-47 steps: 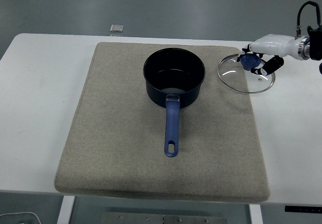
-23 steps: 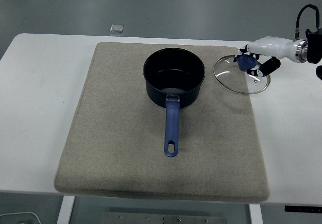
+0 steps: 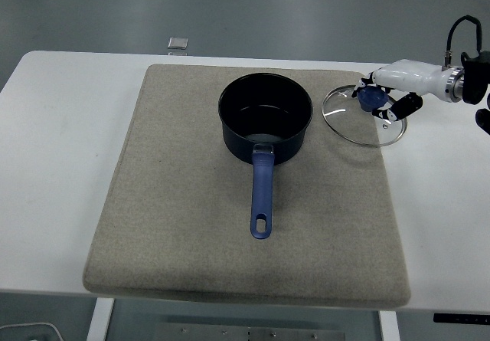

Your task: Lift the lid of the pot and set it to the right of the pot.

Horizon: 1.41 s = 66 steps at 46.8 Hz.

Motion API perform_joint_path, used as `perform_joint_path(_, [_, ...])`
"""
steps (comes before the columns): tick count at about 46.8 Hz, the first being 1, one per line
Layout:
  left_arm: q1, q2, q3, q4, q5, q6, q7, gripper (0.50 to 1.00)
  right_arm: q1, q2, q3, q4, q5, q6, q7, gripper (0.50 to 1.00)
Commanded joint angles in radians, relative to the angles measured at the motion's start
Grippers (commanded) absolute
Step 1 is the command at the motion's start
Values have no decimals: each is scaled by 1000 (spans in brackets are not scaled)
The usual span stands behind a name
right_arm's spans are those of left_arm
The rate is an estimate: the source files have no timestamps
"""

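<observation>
Head view, near to far: the blue-handled pot [image 3: 266,121] sits open on the grey mat [image 3: 176,226], and just to its right the glass lid [image 3: 354,120] lies across the mat's far right corner. Fingers of the right hand [image 3: 385,100] are curled on the blue knob [image 3: 373,96]. To finish well, I judge the lid should be level and fully resting before the fingers part and lift straight off.

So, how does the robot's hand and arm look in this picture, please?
Only the right hand shows: a glossy white shell, black fingers with small white tips. A silver ring joins it to the black arm, where a black cable loops above.
</observation>
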Motion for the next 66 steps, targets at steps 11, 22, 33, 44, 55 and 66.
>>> perform_joint_path(11, [0,0,0,1,0,0,0,1000,-7,2,8,0,2,-5,0,500])
perform_joint_path(22, [0,0,0,0,0,0,0,1000,-7,17,6,0,2,-13,0,500])
perform_joint_path(33, [0,0,0,0,0,0,0,1000,-24,29,6,-5,2,-16,0,500])
perform_joint_path(44, [0,0,0,0,0,0,0,1000,-39,29,6,-8,0,-19,0,500])
perform_joint_path(55, [0,0,0,0,0,0,0,1000,-39,31,6,-9,0,-21,0,500])
perform_joint_path(66, [0,0,0,0,1,0,0,1000,-36,29,4,-3,3,-7,0,500])
